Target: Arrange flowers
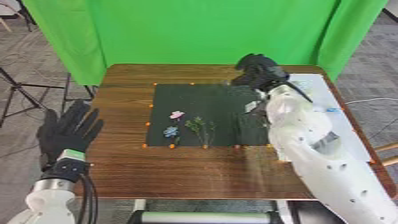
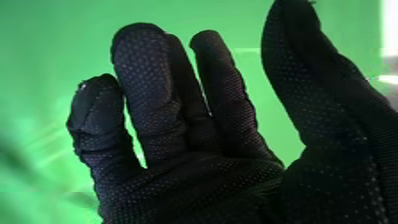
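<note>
green sprig [image 1: 202, 129] points away from the robot, long axis seemingly front-to-back.

A hand could pass over the table [image 1: 115, 170] between the left hand [image 1: 64, 132] and black mat [image 1: 209, 100], or across the mat beyond the pink flower [image 1: 177, 114]. Blue flower [image 1: 171, 132] and green sprigs [image 1: 202, 128] obstruct its near part; the right arm [image 1: 306, 142] bars the right side.
</note>
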Tool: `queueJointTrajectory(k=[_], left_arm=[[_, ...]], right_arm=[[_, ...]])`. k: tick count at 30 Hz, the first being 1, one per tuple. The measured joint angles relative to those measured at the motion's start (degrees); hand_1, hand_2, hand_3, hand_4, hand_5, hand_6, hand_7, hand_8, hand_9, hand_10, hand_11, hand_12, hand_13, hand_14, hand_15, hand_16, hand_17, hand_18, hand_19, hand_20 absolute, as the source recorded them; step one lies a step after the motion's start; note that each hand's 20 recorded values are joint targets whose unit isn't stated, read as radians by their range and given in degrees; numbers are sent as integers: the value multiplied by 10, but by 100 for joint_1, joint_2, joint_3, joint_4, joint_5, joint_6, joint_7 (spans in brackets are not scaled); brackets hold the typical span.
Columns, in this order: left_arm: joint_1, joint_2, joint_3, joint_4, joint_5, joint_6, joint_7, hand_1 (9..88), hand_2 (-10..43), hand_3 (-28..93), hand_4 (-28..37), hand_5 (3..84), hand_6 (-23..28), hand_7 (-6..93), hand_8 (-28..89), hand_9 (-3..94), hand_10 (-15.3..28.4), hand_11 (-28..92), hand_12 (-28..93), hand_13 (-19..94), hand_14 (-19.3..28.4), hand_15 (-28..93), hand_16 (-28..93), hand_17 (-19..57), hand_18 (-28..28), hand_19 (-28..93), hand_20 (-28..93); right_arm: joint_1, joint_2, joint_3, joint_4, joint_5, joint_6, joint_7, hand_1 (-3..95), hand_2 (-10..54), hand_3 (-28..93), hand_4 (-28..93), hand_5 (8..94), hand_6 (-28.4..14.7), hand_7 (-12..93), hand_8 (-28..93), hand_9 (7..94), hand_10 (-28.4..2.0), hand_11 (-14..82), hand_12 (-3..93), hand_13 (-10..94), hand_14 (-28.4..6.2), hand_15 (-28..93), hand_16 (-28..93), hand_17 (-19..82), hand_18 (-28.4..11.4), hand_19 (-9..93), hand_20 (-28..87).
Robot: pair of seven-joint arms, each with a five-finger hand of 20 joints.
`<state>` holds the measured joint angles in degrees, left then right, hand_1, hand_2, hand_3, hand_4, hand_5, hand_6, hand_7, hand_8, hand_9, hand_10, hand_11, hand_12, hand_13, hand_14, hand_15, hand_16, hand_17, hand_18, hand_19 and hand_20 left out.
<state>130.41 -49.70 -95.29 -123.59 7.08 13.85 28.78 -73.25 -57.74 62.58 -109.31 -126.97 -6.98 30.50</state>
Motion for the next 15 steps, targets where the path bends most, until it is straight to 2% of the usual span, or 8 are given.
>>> queueJointTrajectory(k=[3,5,7,12,15], left_arm=[[86,24,-72,-16,-1,4,39,245,152,666,-283,376,57,194,-114,313,111,189,82,204,122,322,-98,-61,119,323,78],[71,33,-66,-7,-8,21,78,245,153,665,-283,376,57,193,-114,312,110,188,82,205,123,323,-99,-61,119,322,78],[48,40,-66,0,-9,37,123,246,153,665,-283,376,57,193,-114,308,110,186,82,205,123,324,-99,-62,119,323,79],[14,55,-110,17,1,41,148,244,153,670,-283,370,55,191,-114,271,100,175,82,189,116,312,-100,-62,119,323,79],[12,62,-136,15,11,104,172,246,153,669,-283,369,54,191,-114,268,99,175,82,187,116,311,-98,-62,119,322,79]], right_arm=[[-281,476,361,98,-148,314,469,388,-95,769,-263,536,-55,149,-110,544,-159,108,154,633,-128,639,271,342,-238,862,389],[-527,699,681,189,-185,621,816,387,-95,771,-264,521,-51,144,-109,527,-147,102,151,625,-130,638,269,342,-239,862,391],[-800,816,1109,268,-206,693,997,385,-95,773,-265,500,-44,138,-110,498,-133,89,146,620,-131,637,268,338,-239,861,392],[-1167,1043,1630,502,-243,357,1019,382,-95,774,-273,452,-36,123,-109,434,-129,76,125,615,-135,646,263,337,-240,861,395],[-1178,1090,1621,715,-217,-21,1041,370,-95,772,-275,414,-42,114,-108,397,-138,78,111,607,-143,661,261,339,-243,864,396]])
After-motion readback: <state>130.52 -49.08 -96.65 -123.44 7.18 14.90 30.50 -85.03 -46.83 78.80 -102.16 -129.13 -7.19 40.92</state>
